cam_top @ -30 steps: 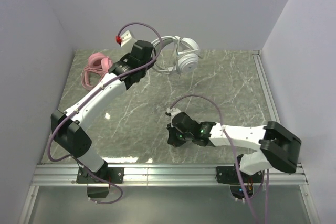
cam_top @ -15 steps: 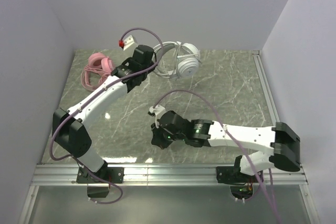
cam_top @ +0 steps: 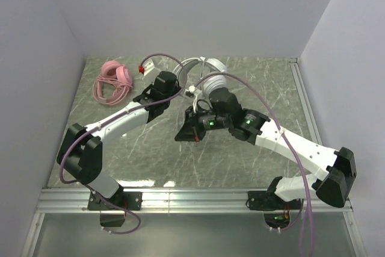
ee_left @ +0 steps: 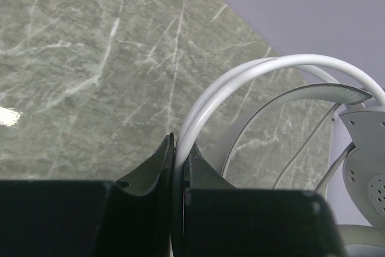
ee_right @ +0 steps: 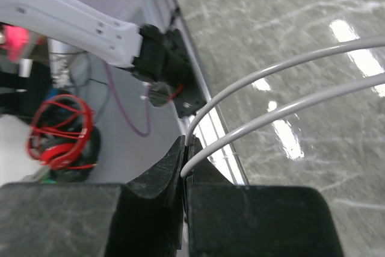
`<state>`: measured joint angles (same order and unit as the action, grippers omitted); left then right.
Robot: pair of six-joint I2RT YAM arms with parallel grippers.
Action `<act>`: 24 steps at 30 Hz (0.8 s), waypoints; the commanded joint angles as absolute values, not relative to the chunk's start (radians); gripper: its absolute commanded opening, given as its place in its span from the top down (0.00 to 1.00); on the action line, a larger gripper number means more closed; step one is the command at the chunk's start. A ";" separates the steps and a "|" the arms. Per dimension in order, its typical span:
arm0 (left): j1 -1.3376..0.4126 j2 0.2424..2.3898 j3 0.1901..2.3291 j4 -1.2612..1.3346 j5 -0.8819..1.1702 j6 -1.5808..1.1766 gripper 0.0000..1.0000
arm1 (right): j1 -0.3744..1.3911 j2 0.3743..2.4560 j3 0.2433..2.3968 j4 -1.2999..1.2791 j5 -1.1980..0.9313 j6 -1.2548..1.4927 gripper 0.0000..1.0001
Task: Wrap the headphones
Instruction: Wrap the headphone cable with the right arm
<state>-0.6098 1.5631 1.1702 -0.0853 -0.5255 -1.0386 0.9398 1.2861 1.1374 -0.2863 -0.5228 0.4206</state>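
While left fingers (ee_left: 170,156) clamp white headset band (ee_left: 277,63), right fingers (ee_right: 177,162) pinch grey cable loop (ee_right: 289,64); pink headset (cam_top: 114,79) lies apart.

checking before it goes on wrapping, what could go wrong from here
1. The right gripper pinches two thin pale cable strands near its tips; a hard pull might slip them out.
2. The left gripper clamps the white headphones by thin headband arcs; cable tension could twist them loose.
3. Both grippers sit close together in the top view, so they might collide.

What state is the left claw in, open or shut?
Shut: fingers of the left claw pinch the headband wires of the white headset.
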 commanded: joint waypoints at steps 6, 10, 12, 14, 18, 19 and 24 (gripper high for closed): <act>-0.670 1.482 1.095 0.224 -0.616 -1.051 1.00 | 0.753 1.249 1.192 -0.062 -0.996 0.579 1.00; -0.684 1.505 1.085 0.238 -0.640 -1.043 1.00 | 0.698 1.273 1.195 0.105 -1.113 0.710 1.00; -0.692 1.520 1.074 0.255 -0.647 -1.046 1.00 | 0.684 1.269 1.187 0.206 -1.138 0.785 1.00; -0.693 1.532 1.063 0.268 -0.643 -1.049 1.00 | 0.670 1.269 1.184 0.250 -1.155 0.827 1.00; -0.704 1.552 1.043 0.302 -0.647 -1.040 1.00 | 0.638 1.276 1.183 0.346 -1.154 0.939 1.00; -0.707 1.552 1.039 0.310 -0.659 -1.039 1.00 | 0.628 1.282 1.177 0.351 -1.126 0.962 1.00; -0.723 1.537 0.971 0.388 -0.681 -1.040 1.00 | 0.537 1.319 1.065 0.752 -1.085 1.322 1.00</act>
<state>-0.7128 1.5566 0.9962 0.2436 -0.6388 -1.0256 0.5758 1.3014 1.0996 0.4095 -1.0924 1.0641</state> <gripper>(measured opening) 0.105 0.019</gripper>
